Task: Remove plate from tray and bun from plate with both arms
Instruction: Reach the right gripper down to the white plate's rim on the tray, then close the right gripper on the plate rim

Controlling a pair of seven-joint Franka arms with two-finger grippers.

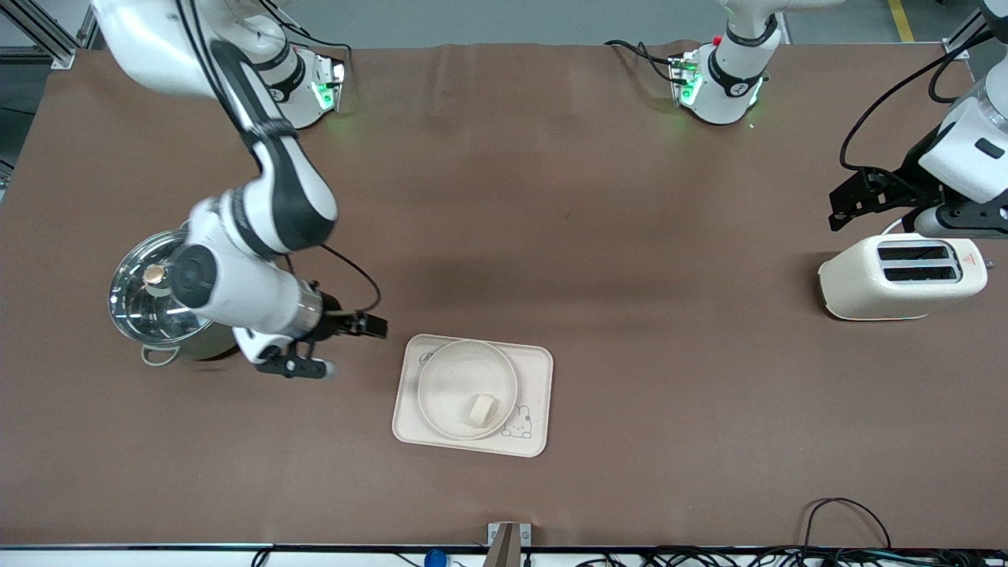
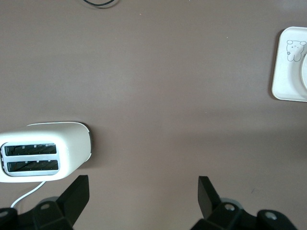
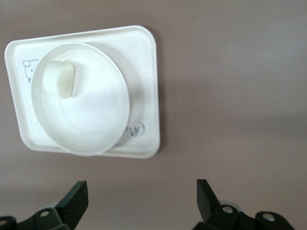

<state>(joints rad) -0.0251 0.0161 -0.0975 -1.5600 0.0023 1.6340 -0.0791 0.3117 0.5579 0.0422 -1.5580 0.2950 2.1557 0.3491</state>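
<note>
Both grippers are spread wide and hold nothing: the right gripper (image 1: 346,346) hangs over bare table between the pot (image 1: 161,303) and the tray (image 1: 535,374), the left gripper (image 1: 854,201) over the table beside the toaster (image 1: 866,287). One bun (image 1: 481,409) lies in one plate (image 1: 441,370) on the one tray, nearer the front camera edge, with open brown table (image 1: 669,394) around every tray edge.

Two arms over the table, both empty. Right gripper (image 3: 139,203) held low with fingers (image 3: 76,199) wide apart (nothing between them). Left gripper (image 2: 141,199) also spread open, waiting high.
</note>
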